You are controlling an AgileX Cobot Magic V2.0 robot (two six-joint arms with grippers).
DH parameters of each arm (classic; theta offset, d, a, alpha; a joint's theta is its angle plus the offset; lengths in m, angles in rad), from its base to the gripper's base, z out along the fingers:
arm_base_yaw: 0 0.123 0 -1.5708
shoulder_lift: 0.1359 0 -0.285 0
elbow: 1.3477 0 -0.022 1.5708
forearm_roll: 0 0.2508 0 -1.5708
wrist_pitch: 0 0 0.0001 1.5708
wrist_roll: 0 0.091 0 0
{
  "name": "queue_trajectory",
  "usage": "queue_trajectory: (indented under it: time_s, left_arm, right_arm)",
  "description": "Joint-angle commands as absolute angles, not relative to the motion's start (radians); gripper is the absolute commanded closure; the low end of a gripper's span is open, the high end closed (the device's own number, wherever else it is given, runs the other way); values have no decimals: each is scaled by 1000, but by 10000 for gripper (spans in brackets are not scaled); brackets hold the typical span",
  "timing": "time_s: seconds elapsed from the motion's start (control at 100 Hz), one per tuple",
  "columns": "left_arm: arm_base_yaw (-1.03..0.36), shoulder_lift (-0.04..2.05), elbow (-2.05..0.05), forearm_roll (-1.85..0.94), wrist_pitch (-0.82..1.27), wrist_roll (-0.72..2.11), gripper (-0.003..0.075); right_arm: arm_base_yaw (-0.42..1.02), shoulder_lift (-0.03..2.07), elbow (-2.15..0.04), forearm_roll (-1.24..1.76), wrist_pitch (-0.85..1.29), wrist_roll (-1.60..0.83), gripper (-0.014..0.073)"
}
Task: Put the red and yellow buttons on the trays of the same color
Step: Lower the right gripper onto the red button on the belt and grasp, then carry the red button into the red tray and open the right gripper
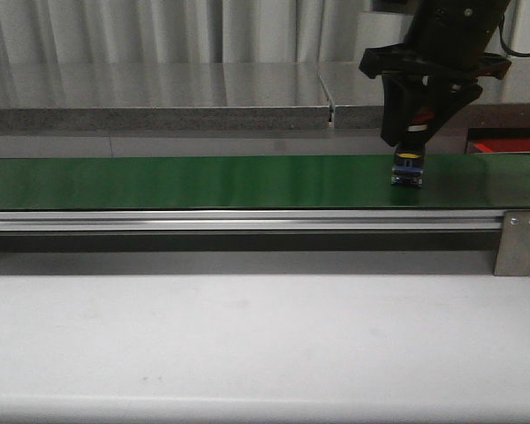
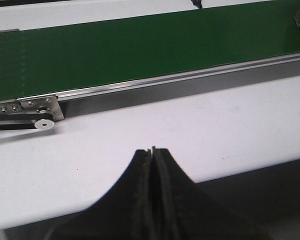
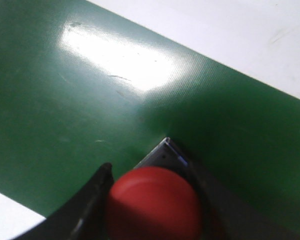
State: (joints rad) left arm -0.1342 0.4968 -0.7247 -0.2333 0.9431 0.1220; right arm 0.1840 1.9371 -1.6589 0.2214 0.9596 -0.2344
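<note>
Red button point(image 3: 154, 202): a domed red cap on a small metal base, sitting on the green conveyor belt point(image 1: 203, 181) near the belt's right end, directly under the right arm.
Right hand point(image 1: 408, 163): lowered over the button, its dark fingers point(image 3: 90, 200) closing around both sides of the cap; it is just starting to grip the button.
Left hand point(image 2: 152, 165): hovering over the white counter point(image 2: 190, 130) in front of the belt, well apart from the button, fingers pressed together and holding nothing.
Step in hand: picking the red button off the belt, judging by the closing grip.
Next move: likely a straight lift clear of the belt, then a carry to the red tray point(image 1: 512, 146), whose edge shows just beyond the belt's right end.
Orientation: the button stands upright, cap facing up; its long axis runs vertically, from base to cap.
Yellow tray: not visible in any view.
</note>
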Motion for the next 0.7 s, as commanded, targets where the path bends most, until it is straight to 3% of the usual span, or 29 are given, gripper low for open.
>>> queue_trajectory:
  time_s: [0.0, 0.12, 0.69]
  left_arm:
    - [-141, 501, -749, -251, 880, 117, 741]
    - [-141, 501, -749, -251, 880, 117, 741]
    - [-141, 501, -749, -251, 880, 117, 741]
  right_arm:
    - [184, 1888, -1693, 220, 933, -248, 401]
    - [183, 1884, -1693, 196, 927, -248, 461]
    - [-116, 1836, -1694, 189, 853, -214, 461]
